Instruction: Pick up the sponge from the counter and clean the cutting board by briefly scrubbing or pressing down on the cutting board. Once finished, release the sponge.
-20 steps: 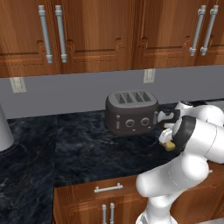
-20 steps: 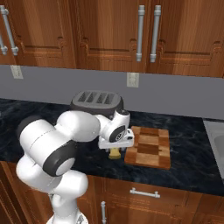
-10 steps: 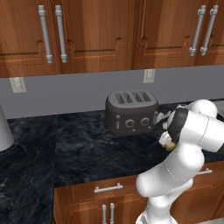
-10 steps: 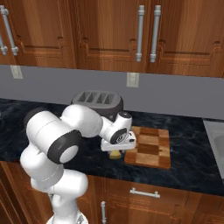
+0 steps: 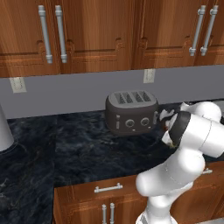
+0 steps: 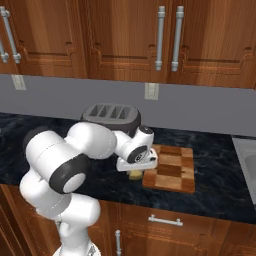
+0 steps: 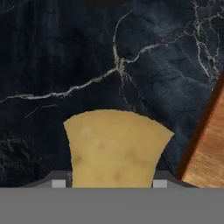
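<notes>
Looking at your hand view, the sponge (image 7: pixel 114 148) sits bottom-center, clamped in your gripper (image 7: pixel 113 183), cutting board (image 7: pixel 209 148) at lower right.

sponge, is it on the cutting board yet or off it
Off it. The sponge sits beside the cutting board, under the gripper.

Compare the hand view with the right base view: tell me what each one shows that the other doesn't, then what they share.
Hand view alone: the pale veins of the counter up close, and the sponge seen large, sitting between the pincer tips.

Right base view alone: the toaster, the wall outlet, the cabinet doors, and the cutting board whole, with its checkered top.

Both: the sponge beside the board's edge, just above the dark counter.
</notes>
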You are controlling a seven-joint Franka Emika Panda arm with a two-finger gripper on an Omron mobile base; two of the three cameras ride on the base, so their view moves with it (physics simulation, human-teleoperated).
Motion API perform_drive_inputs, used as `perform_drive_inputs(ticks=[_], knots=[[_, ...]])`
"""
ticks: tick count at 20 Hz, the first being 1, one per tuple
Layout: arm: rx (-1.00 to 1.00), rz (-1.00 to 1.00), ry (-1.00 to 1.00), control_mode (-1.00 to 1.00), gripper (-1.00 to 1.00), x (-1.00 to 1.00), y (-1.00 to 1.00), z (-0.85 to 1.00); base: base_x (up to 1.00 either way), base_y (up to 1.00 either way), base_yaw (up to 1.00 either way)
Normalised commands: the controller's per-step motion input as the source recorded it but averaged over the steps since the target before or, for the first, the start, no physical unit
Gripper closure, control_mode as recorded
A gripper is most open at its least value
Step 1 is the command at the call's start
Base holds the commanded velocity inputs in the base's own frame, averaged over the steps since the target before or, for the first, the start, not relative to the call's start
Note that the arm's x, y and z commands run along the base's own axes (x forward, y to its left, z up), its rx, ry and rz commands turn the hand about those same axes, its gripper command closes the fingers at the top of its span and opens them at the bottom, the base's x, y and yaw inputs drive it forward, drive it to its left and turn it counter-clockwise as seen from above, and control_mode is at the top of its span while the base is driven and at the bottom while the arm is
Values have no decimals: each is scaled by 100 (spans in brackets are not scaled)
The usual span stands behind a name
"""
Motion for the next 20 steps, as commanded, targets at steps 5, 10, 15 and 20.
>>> perform_drive_inputs(ticks=[5, 10, 15, 20], knots=[[0, 14, -11, -100, 100, -23, -19, 63, 0, 0, 0], [0, 28, 1, -100, 100, -1, -31, 27, 0, 0, 0], [0, 43, 2, -100, 100, -6, -41, 1, 0, 0, 0], [0, 47, 8, -100, 100, -4, -30, -2, 0, 0, 0]])
